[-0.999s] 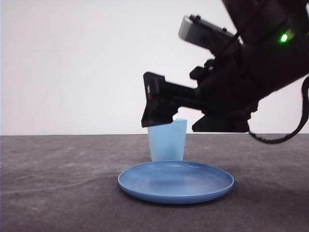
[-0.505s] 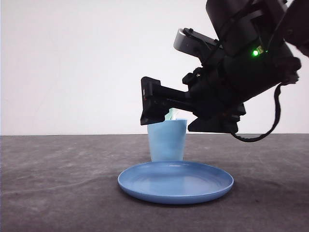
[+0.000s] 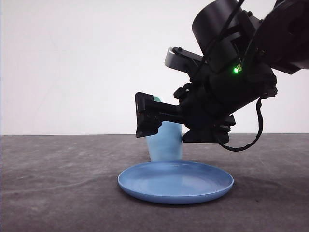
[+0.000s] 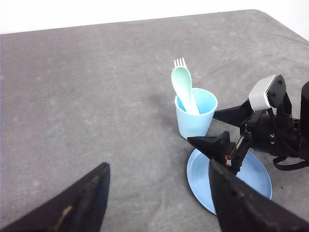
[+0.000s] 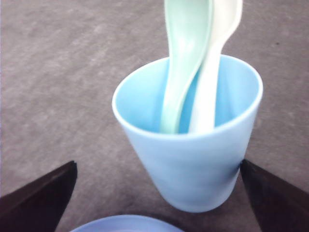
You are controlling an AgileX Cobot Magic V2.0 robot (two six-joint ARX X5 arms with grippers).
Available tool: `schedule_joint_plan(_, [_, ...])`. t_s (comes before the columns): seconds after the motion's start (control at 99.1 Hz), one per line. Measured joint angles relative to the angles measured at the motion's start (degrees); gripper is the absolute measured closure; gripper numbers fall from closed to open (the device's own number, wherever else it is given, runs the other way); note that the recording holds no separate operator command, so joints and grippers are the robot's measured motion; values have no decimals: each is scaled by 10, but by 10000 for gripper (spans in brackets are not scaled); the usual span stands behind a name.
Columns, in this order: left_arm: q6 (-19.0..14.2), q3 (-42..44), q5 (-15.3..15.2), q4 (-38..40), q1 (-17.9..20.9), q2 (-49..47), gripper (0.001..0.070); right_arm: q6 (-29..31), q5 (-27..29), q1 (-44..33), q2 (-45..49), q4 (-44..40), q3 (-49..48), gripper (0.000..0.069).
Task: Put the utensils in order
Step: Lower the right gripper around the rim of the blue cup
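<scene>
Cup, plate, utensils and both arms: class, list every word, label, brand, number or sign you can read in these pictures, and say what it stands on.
None can be read.
Cup, plate, spoon and fork: plain, no print.
Right arm: a lit green light, no lettering legible.
</scene>
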Motion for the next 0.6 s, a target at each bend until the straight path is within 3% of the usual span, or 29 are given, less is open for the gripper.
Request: schedule_joint_plan(0.595, [5, 0, 0, 17, 0, 6, 318, 0, -1, -34, 0, -1, 0, 9])
